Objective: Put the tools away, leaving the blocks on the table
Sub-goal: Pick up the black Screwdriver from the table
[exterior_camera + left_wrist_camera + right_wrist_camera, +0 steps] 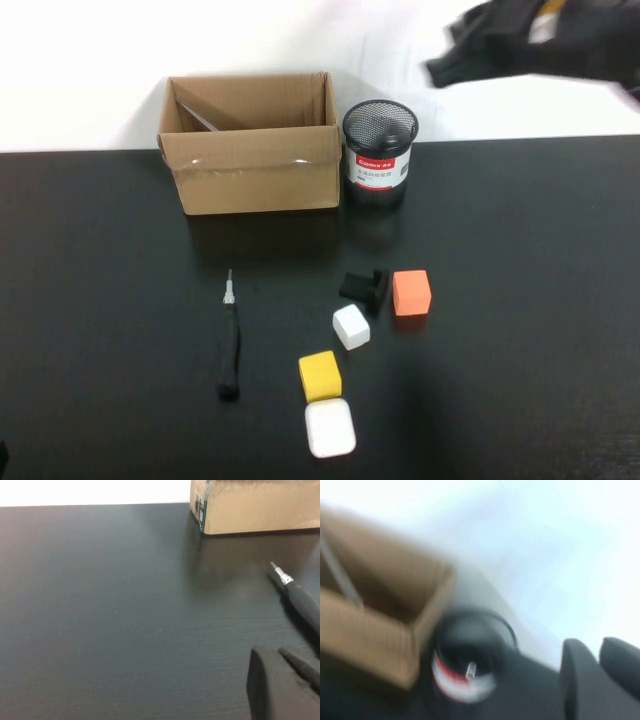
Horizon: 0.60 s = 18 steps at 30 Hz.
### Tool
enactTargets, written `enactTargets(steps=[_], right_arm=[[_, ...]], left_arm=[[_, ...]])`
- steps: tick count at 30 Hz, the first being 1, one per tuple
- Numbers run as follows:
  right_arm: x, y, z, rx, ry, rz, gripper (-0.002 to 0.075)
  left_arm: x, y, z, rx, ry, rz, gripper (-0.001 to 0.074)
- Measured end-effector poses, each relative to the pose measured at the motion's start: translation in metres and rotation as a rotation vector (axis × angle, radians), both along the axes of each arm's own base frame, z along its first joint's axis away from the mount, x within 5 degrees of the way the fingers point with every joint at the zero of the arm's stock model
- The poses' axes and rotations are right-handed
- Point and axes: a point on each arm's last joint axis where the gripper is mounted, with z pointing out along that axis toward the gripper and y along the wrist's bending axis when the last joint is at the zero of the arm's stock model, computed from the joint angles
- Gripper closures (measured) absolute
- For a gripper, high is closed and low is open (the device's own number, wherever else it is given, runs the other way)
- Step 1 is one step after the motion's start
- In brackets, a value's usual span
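Near edge, lower centre of the high view: flat white square (pixel 330 428) on the table (pixel 100 300), yellow cube (pixel 320 375) just behind it. Left of these lies the screwdriver (pixel 229 340), alone, long axis running near-to-far, metal tip toward the box.

Mid-frame: white cube (pixel 351 326), a small black object (pixel 364 286) (can't identify it), orange cube (pixel 411 292) touching or just beside it.

Far, upper centre: open cardboard box (pixel 250 160) with a slim grey item leaning inside; mesh pen cup (pixel 379 152) against its right side, something metal-tipped inside it in the right wrist view.

Left gripper (pixel 285 687): low over the table at the lower right of its wrist view, screwdriver (pixel 300 597) just ahead of it; jaws shut on nothing. Right gripper (pixel 470 55): raised at the upper right above the cup, blurred; jaws close together in its wrist view, nothing visible between them.

Judgement: screwdriver is the remaining tool, and the left arm is much nearer.
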Motion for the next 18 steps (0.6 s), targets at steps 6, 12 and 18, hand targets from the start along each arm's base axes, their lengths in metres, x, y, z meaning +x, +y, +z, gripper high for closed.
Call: enactTargets(steps=[6,12,18], right_arm=[[-0.067,-0.032,0.039,-0.1,0.097,0.009,0.073],[-0.139,-0.057,0.025,-0.003,0.154,0.035,0.0733],[-0.183,-0.073,0.002,0.05,0.22,0.041,0.0733]], left_arm=[[0.0,0.0,0.0,0.0,0.0,0.0,0.0739],[0.0,0.0,0.0,0.0,0.0,0.0,0.0738],[0.0,0.0,0.0,0.0,0.0,0.0,0.0738]])
